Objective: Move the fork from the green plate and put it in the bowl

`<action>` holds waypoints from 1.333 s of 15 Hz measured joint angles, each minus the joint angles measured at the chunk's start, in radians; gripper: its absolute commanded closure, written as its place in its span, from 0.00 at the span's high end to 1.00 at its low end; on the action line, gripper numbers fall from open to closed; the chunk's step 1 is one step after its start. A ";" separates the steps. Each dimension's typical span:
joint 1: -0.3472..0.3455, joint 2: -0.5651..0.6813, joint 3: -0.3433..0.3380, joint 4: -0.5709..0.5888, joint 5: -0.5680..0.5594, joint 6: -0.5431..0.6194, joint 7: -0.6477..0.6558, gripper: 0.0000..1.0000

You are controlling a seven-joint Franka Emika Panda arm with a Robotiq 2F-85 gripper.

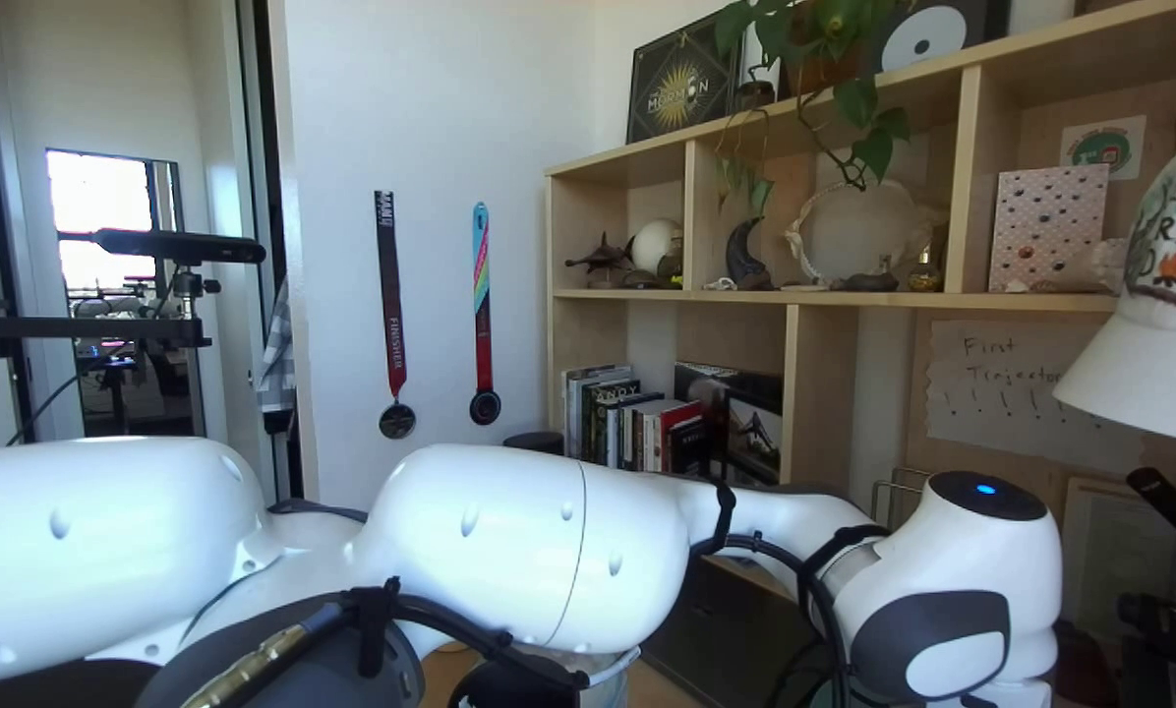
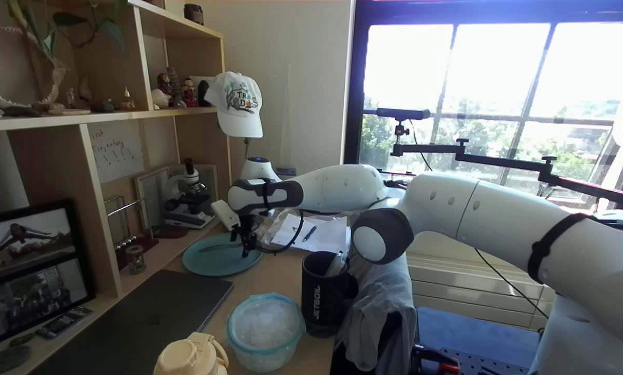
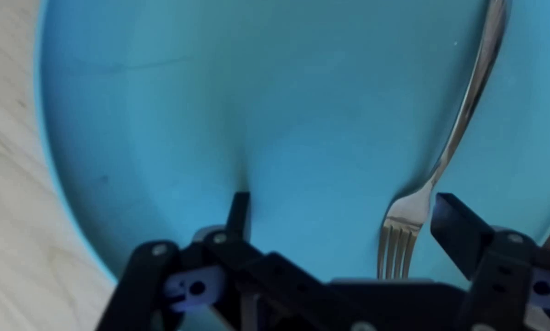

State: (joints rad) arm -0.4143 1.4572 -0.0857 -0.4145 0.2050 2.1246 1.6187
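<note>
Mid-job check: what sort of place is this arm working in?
Likely a home office or study, though the pictures can't rule out a workplace: books on a shelf, medals hanging on the wall, and a microscope.

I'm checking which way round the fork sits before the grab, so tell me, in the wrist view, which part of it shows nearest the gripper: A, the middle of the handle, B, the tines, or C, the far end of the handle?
B, since the fork has its tines down by the gripper, while its handle runs away to the picture's top edge.
</note>
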 measured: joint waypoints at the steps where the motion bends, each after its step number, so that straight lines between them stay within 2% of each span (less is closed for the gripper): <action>1: -0.001 -0.001 0.000 0.000 0.000 0.011 0.000 1.00; 6: -0.008 -0.008 0.000 0.001 0.000 0.057 0.000 1.00; 12: -0.007 -0.030 -0.001 0.001 -0.002 0.055 0.000 1.00; 16: -0.003 0.001 0.000 0.021 -0.005 0.055 0.000 1.00; 20: 0.012 0.021 0.000 -0.006 -0.005 0.101 0.000 1.00</action>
State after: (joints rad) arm -0.4026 1.4784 -0.0860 -0.4205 0.2003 2.2254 1.6185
